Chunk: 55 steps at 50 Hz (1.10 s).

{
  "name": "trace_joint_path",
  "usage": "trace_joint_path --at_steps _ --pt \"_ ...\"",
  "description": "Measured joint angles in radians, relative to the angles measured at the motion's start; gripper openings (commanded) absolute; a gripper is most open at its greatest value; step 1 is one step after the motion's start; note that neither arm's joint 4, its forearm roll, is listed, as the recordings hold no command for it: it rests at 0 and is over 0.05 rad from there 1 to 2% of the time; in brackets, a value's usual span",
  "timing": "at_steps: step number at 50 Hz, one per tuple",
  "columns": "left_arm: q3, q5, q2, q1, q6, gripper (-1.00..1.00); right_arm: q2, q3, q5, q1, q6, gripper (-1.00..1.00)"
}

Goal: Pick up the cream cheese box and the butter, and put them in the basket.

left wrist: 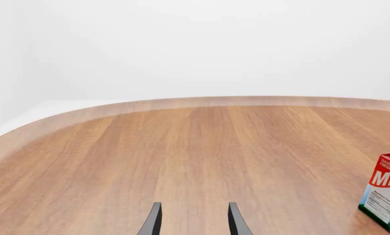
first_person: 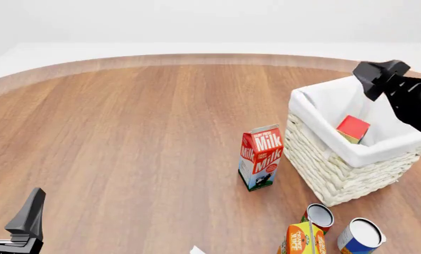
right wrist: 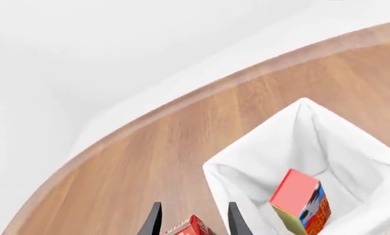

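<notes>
Front view shows the oblong red and orange butter carton already lying tilted on the white lining inside the large square cream wicker basket, below and just ahead of the right gripper, whose fingers point away from the camera over the far rim. From the right wrist view its jaws stand apart and hold nothing, with the butter beyond and to one side of the tips.

One half of the task looks finished; the small flat whitish cream cheese box cannot be picked out for certain. A white corner at the very bottom edge of the front view may be it, but too little shows to tell.

The left gripper sits low at the near bench edge, jaws apart and empty; the left wrist view shows only bare wooden bench ahead and the red-and-white milk carton off to the side.

A sound next move would likely be to lift the right gripper clear of the basket rim, then bring whichever arm is nearer over the remaining box, squaring the jaws across its narrow sides before descending.
</notes>
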Motion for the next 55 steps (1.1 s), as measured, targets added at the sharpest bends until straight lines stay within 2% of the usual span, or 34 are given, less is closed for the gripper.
trace_joint_path --at_steps 13,35,55 --pt "0.000 0.000 0.000 0.000 0.000 1.00 -0.039 -0.099 0.123 0.127 -0.060 1.00" --pt "0.000 0.000 0.000 0.000 0.000 1.00 -0.029 -0.193 0.234 0.375 -0.136 1.00" --pt "0.000 0.000 0.000 0.000 0.000 1.00 0.022 -0.224 0.281 0.529 -0.186 1.00"
